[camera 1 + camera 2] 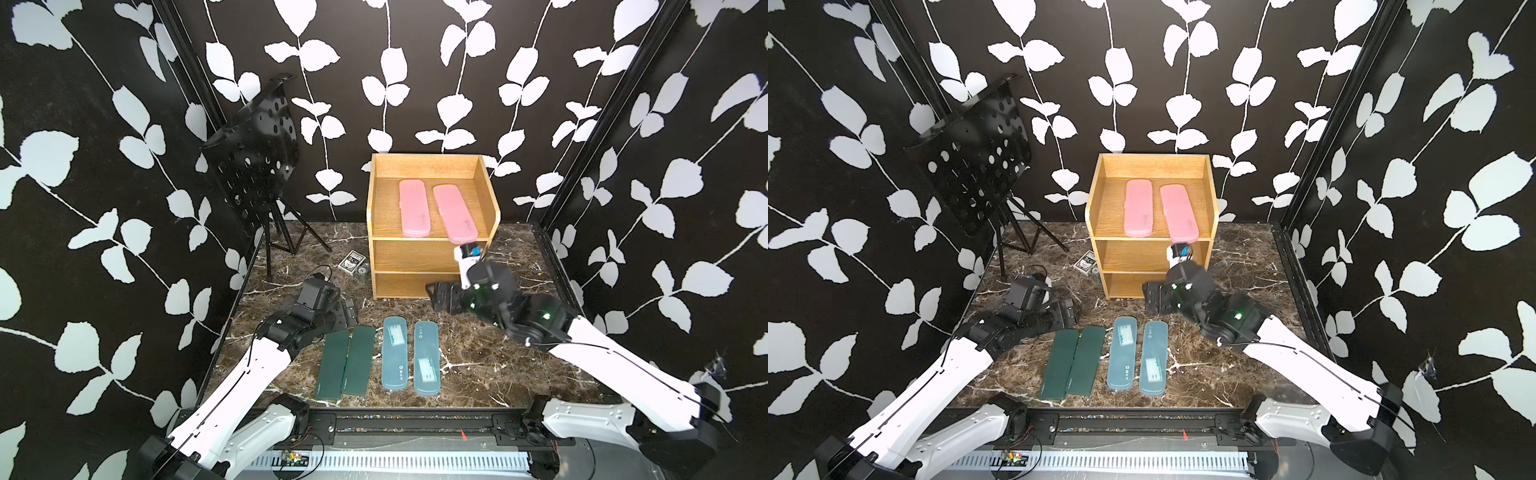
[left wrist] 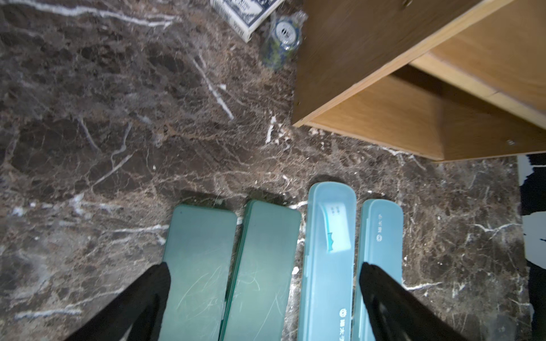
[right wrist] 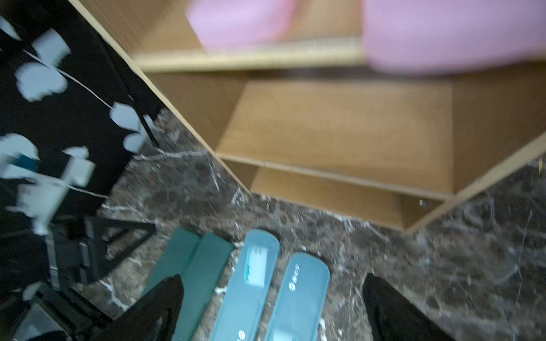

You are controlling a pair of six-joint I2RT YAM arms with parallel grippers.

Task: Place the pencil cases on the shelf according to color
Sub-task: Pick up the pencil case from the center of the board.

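Two pink pencil cases (image 1: 413, 208) (image 1: 455, 214) lie side by side on the top tier of the wooden shelf (image 1: 407, 253); the right one sticks out slightly over the front edge. On the marble in front lie two dark green cases (image 1: 332, 365) (image 1: 358, 359) and two translucent blue cases (image 1: 395, 359) (image 1: 427, 357). My right gripper (image 3: 273, 283) hangs open and empty before the shelf's lower tiers, above the blue cases (image 3: 298, 295). Over the far ends of the green cases (image 2: 198, 265), my left gripper (image 2: 264, 274) is open and holds nothing.
A black perforated music stand (image 1: 253, 174) stands at the back left. A playing-card box (image 1: 352, 262) and a small round chip (image 1: 363, 270) lie left of the shelf. Patterned walls close in both sides, and a rail runs along the front.
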